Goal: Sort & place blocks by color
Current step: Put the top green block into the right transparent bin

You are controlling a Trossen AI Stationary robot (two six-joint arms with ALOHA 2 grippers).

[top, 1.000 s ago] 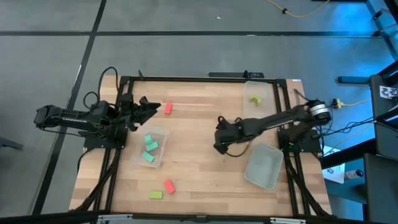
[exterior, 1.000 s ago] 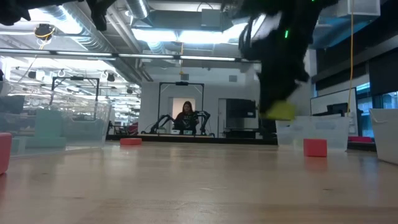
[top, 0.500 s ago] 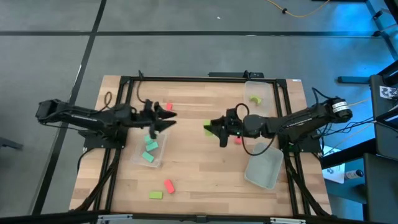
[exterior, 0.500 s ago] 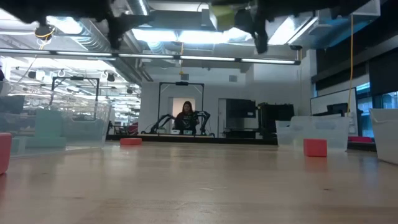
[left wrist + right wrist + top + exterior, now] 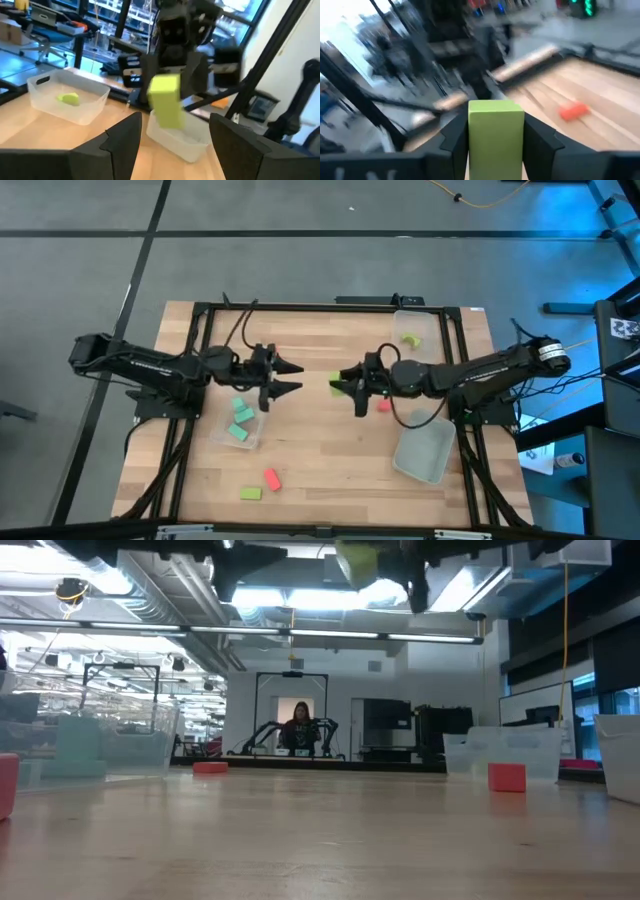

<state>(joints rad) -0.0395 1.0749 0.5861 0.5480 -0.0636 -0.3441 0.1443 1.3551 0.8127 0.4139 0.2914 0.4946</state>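
Note:
My right gripper (image 5: 346,386) is high over the table's middle, shut on a lime yellow-green block (image 5: 334,385). The same block (image 5: 166,100) shows in the left wrist view and near the top of the low view (image 5: 362,560). My left gripper (image 5: 290,377) is open and points at that block from the table's left, a short gap away. Three teal-green blocks (image 5: 240,420) lie in the left tub (image 5: 258,398). One lime block (image 5: 410,340) lies in the far tub. A lime block (image 5: 250,493) and three red-pink blocks (image 5: 272,477), (image 5: 383,406) lie flat on the table. My right gripper pinches the lime block (image 5: 496,127) between its two fingers (image 5: 454,140), one on each of two opposite sides. The fingers are level and point toward the table's left. The block is lifted clear of the table, and its free end (image 5: 170,117) sticks out beyond the fingertips.
An empty clear tub (image 5: 425,445) sits at the near right, under the right arm. The far tub (image 5: 420,330) is at the far right. The black frame rails (image 5: 300,307) run along the table's edges. Bare wood lies at the near middle. A person (image 5: 300,727) sits far off in the room.
My right gripper rose from the table with the lime block and moved toward the table's left and far side. The block went from low over the table to lifted high. My left gripper travelled toward the table's right, nearing the held block.

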